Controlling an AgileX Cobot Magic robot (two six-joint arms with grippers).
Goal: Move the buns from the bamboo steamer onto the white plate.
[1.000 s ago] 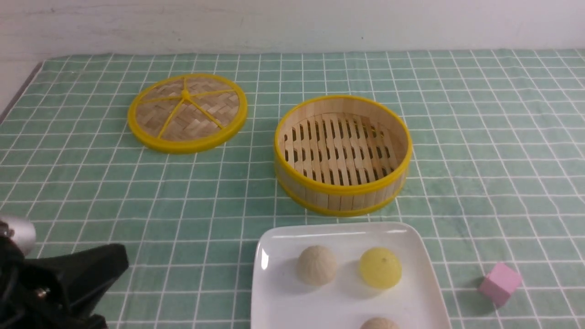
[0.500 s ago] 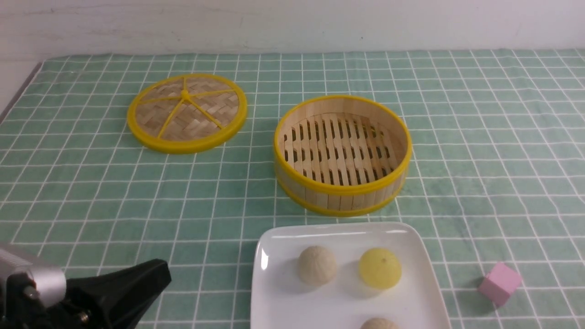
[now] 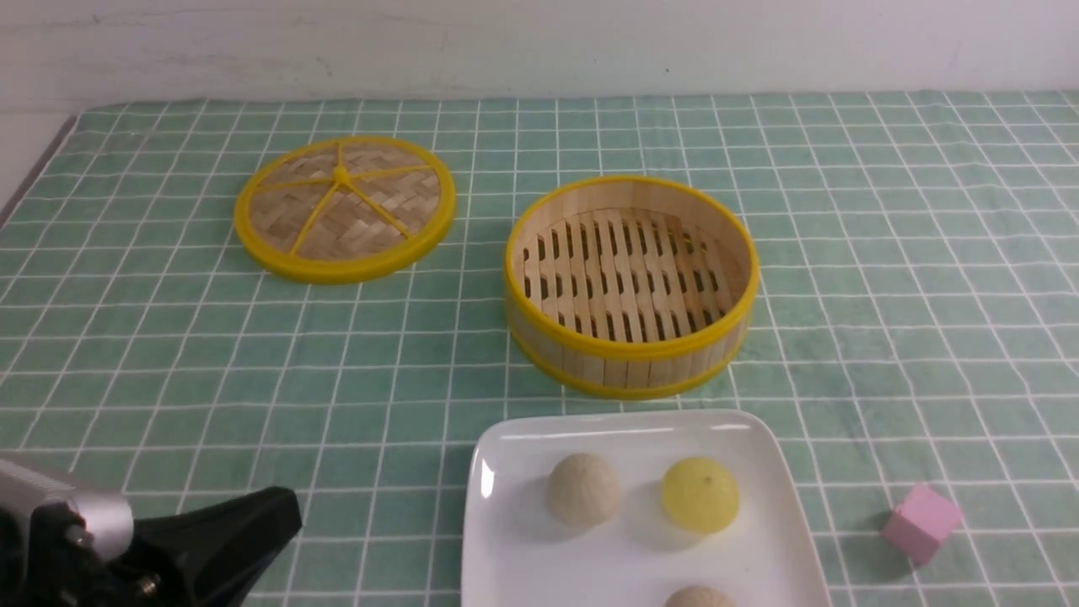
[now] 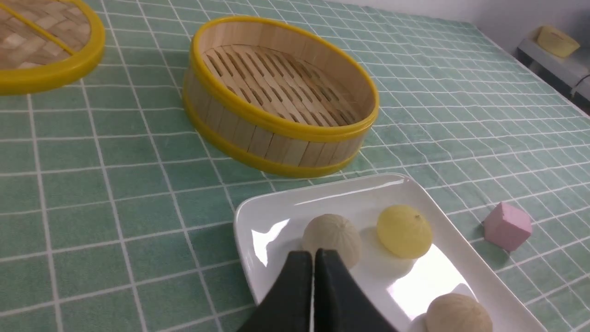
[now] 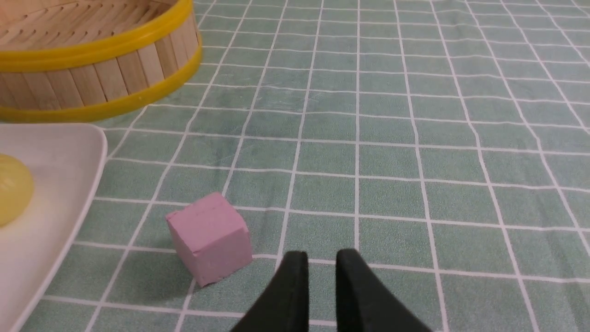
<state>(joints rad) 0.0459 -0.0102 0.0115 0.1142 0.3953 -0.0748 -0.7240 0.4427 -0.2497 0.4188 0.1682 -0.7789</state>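
Saw one round cream-beige bun with faint pleats (image 3: 584, 489) resting dome-up on a glossy white rounded-square plate (image 3: 556, 573), toward its far left corner. Saw a second, matching cream-beige bun (image 3: 700, 597) on the same plate, nearer the camera and cut off by the front view's lower edge. Found a bright yellow bun (image 3: 700, 495) on the plate too, to the right of the far cream one and apart from it.

Spotted just beyond the plate a round pale slatted-wood steamer with yellow rims (image 3: 628, 367), upright, with its slatted floor in plain view. Noticed a flat woven lid with a yellow rim and spokes (image 3: 341, 270) farther left, and a small pink cube (image 3: 922, 524) to the right of the plate, both on the green table covering with white grid lines (image 3: 337, 421).

Saw the black left gripper (image 4: 313, 254) narrowly parted, with a slim gap between its fingertips. Saw the black right gripper (image 5: 321, 254) parted somewhat wider, with the green covering showing between its fingertips.
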